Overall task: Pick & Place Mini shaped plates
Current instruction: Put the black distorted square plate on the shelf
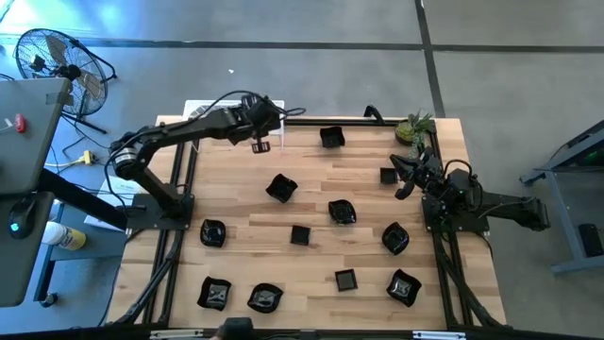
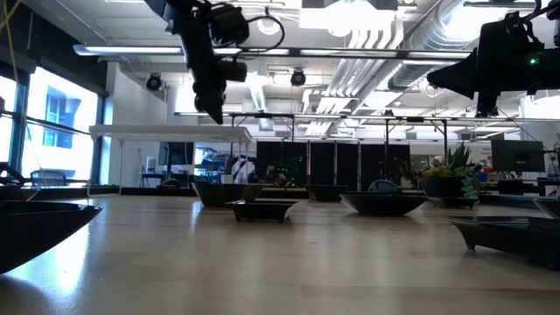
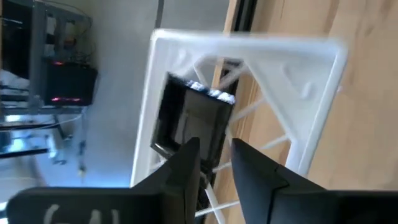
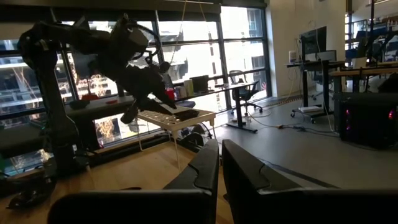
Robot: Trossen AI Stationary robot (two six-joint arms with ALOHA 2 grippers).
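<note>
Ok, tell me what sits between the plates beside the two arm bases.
One square plate, about midway between the left-base plate and the right-base plate, with bare table on either side. The high view shows it.

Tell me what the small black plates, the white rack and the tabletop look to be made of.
Plates: glossy black, probably glazed ceramic or plastic; they catch bright highlights.
Rack: white, matte, likely plastic or coated wire; thin struts in a flat frame.
Tabletop: light wood planks with visible seams.
</note>
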